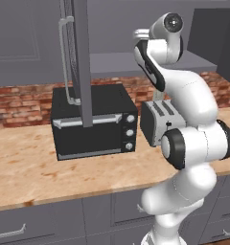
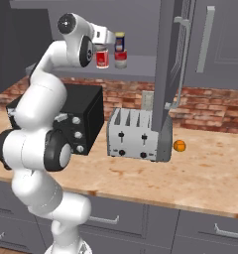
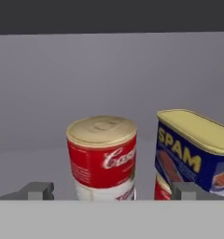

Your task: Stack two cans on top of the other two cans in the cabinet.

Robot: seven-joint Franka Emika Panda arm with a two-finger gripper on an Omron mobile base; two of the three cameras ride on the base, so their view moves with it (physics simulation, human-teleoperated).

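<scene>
Counting on the cabinet (image 2: 166, 59) shelf, you get two red cans (image 2: 102, 58) standing side by side, another red can stacked on the left-hand one and one blue can (image 2: 120, 42) stacked on the right-hand red one. Your hand view reads the blue can's label; the right base view adds a toaster (image 2: 133, 135) and an orange (image 2: 179, 145) on the worktop (image 2: 200, 178). Tool (image 3: 113, 190) fingers spread wide, holding nothing, just before the left red can.

Grey cabinet shelf (image 2: 141, 65) with two red-and-white cans (image 2: 102, 58) side by side

Brick backsplash (image 2: 210, 106) behind a wooden counter (image 2: 205, 173); grey drawers (image 2: 141, 218) below.
</scene>
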